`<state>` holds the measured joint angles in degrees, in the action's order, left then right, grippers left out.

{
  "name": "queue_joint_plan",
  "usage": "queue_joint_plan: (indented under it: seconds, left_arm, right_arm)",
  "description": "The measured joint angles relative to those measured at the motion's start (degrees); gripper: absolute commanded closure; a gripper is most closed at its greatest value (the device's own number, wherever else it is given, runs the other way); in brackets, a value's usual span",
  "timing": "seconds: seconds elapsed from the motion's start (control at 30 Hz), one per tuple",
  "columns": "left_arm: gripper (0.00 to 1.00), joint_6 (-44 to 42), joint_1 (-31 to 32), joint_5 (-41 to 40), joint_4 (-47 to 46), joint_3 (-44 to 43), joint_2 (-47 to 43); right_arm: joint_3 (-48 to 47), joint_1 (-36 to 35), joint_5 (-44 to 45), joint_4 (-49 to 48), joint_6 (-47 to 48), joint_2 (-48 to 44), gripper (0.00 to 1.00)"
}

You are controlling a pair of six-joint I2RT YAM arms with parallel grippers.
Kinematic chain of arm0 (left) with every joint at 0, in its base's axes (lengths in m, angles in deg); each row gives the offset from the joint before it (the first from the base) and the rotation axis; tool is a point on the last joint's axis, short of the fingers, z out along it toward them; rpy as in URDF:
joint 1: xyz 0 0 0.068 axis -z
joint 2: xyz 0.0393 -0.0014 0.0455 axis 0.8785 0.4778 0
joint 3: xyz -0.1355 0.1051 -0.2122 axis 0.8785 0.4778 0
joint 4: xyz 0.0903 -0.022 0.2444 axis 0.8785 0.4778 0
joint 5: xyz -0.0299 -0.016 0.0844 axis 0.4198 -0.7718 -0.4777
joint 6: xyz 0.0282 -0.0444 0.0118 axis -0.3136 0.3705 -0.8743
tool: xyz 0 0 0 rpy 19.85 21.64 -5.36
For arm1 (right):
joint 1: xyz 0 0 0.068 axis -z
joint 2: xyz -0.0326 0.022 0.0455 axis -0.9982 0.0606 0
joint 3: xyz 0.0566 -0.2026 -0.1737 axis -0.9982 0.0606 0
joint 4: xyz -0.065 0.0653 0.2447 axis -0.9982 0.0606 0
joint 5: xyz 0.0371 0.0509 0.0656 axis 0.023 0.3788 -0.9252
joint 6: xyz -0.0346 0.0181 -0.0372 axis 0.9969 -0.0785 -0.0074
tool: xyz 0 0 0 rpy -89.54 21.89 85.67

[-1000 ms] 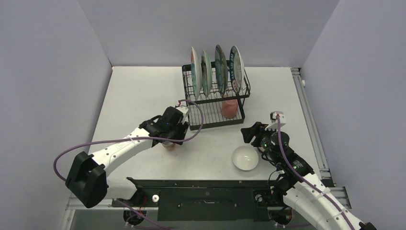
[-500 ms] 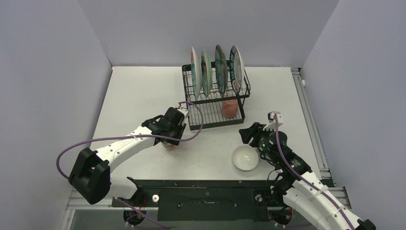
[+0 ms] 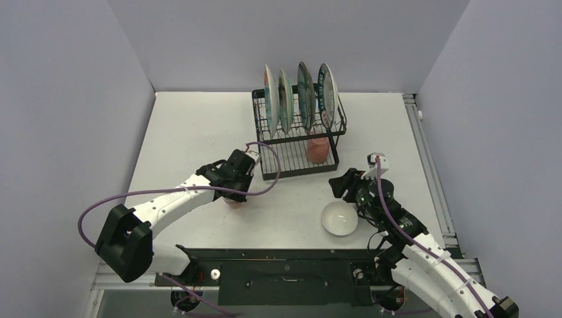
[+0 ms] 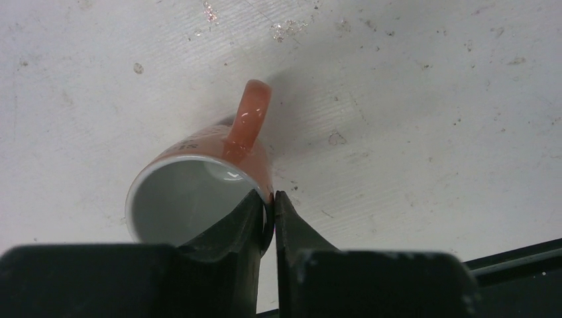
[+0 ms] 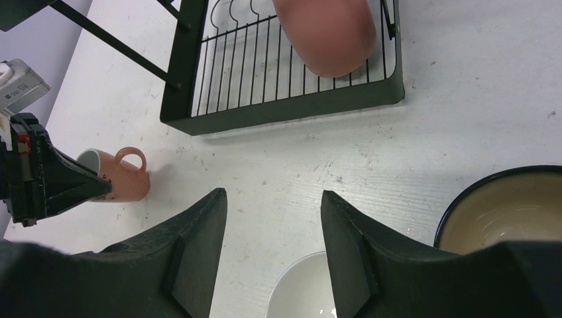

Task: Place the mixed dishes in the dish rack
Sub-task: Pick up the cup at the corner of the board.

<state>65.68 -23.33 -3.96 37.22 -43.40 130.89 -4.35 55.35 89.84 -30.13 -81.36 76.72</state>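
Since a second ago we are seeing the left arm settle slightly lower over its target while the right wrist edges a little toward the rack. The left gripper is now pinching the wall of the pink mug at the rim, one finger inside the mouth and one outside, just beside the foot of the handle. That mug appears to be lying on its side on the white table, near the front left corner of the dish rack, its long axis running along the tabletop with the open mouth facing our fingers and the handle turned upward. We are judging that the coming lift turns on this: the grip sits at one end of the mug, so the body may swing down as it rises, and the rack lies just to the right and beyond. The left arm is clearly the nearer one. The mug looks like glossy glazed ceramic, salmon-pink outside and pale inside, probably slick against the hard black fingers. The right gripper is hanging open and holding nothing, above a smooth white bowl and beside a dark-rimmed bowl with a creamy inside. A second pink mug is resting on the rack's lower wire tray, and four plates are standing upright in its slots.
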Motion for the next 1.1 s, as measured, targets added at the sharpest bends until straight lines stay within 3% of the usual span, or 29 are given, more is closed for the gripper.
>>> queue_joint_plan:
  seconds: [0.2,0.53,1.1]
  left_arm:
    - [1.00,0.7,0.0,0.8,0.1,0.0,0.0]
    - [1.00,1.9,-0.4,4.0,1.7,-0.8,-1.1]
    - [1.00,13.5,-4.7,21.2,0.0,-1.8,-17.5]
  right_arm:
    - [0.0,0.0,-0.1,-0.1,-0.2,1.2,0.51]
    - [-2.7,0.0,-1.8,1.7,0.9,0.9,0.38]
    - [-5.4,0.0,-11.6,1.2,0.3,-3.3,0.32]
